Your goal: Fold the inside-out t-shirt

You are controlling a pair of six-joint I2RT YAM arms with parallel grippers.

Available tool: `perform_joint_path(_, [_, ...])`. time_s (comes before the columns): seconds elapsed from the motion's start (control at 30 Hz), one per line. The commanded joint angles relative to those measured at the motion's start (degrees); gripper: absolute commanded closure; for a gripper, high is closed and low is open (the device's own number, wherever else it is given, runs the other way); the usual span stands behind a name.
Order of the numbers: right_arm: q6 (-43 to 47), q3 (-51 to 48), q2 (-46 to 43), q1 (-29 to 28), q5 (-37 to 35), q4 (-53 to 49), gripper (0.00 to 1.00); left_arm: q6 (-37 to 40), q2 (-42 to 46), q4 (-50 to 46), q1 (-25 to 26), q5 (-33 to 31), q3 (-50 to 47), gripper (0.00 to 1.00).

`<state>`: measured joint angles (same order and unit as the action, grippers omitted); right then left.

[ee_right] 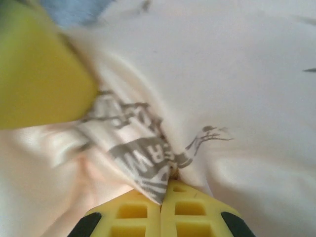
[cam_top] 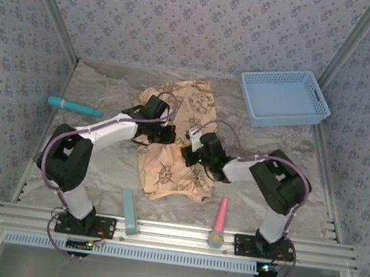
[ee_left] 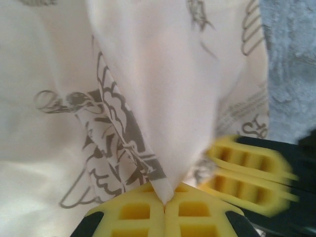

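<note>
- Across the desk lies a pale, crinkled covering, creased all over, running back to the walls.
- All three walls carry a grey-blue wallpaper with a small repeated floral pattern, and slanted metal struts stand in the far corners.
- At the middle of the desk lies the inside-out t-shirt, bunched, with one part stretching toward the far wall and another toward the near edge.
- The left tool has its yellow fingers pressed together on a raised fold of the shirt.
- The right tool is likewise clamped on a pinch of printed cloth, just beside the left one over the shirt's middle.
- A light blue basket sits at the far right, well apart from the shirt.
- A teal stick lies at the left.
- A pale blue bar and a pink stick with a teal head lie near the metal rail along the near edge.
</note>
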<state>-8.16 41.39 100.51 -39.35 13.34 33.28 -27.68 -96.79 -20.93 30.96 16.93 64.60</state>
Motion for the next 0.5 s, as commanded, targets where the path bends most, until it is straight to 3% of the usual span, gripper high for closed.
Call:
perform_joint_path(0.0, [4.9, 0.6, -7.9, 2.1, 16.7, -6.3, 1.0, 0.8, -0.1, 0.8, -2.3, -2.9, -2.1, 1.0])
perform_joint_path(0.2, [10.3, 2.3, -16.0, 1.8, 29.0, -22.3, 1.0, 0.5, -2.5, 3.3, -3.2, -3.9, -3.6, 1.0])
perform_joint_path(0.3, [10.6, 0.2, -17.7, 1.0, 30.6, -24.6, 1.0, 0.3, -4.1, 4.7, -3.3, -4.6, -3.8, 0.99])
perform_joint_path(0.47, [14.6, -1.6, -15.6, -2.1, 29.8, -31.9, 1.0, -0.2, -8.2, 4.8, -3.2, -3.5, -3.0, 0.88])
